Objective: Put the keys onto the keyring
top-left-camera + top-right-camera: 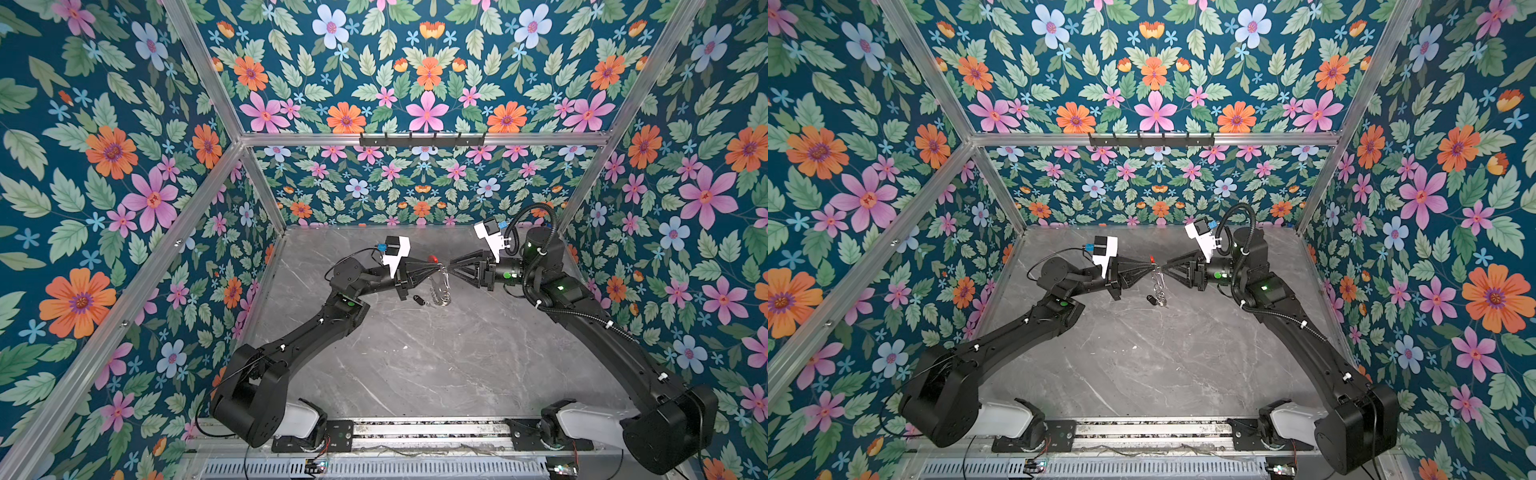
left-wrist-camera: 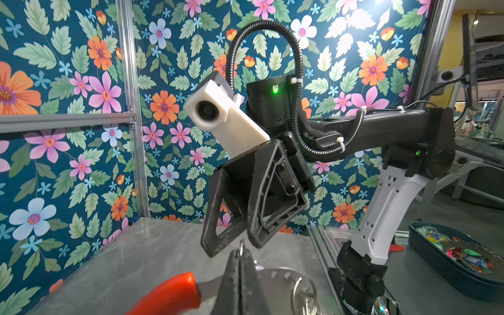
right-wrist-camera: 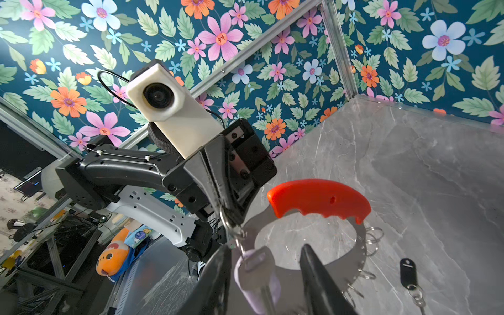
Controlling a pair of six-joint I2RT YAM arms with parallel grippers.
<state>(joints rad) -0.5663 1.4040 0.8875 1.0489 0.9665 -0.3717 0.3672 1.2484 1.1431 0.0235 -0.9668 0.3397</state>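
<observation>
In both top views the grey marble table [image 1: 415,374] runs up from the lower edge of the frame between the two arms. Farther up, just right of the frame's centre, the black tag [image 1: 419,300] lies flat on the table with its own tiny ring. It is near the lowest part of the keyring [image 1: 443,289], and the right wrist view shows a gap between them. The keyring hangs roughly upright, its red section [image 1: 434,259] uppermost and small silver rings [image 3: 373,237] strung along its metal band. Whether the lowest rings touch the table cannot be told. The left gripper [image 1: 435,268] reaches in from the left of the frame, pinched tight on the hoop's metal band just beside the red section. The lilac tag [image 3: 256,283] dangles by its ring right at those tips; whether that ring is threaded onto the hoop cannot be told. The right gripper [image 1: 451,266] comes in from the right of the frame and meets the left one tip to tip. Its jaws are parted, and the lilac tag hangs loose between the two fingers, unsqueezed. Beyond both grippers the table ends at the flowered back wall [image 1: 415,199].
</observation>
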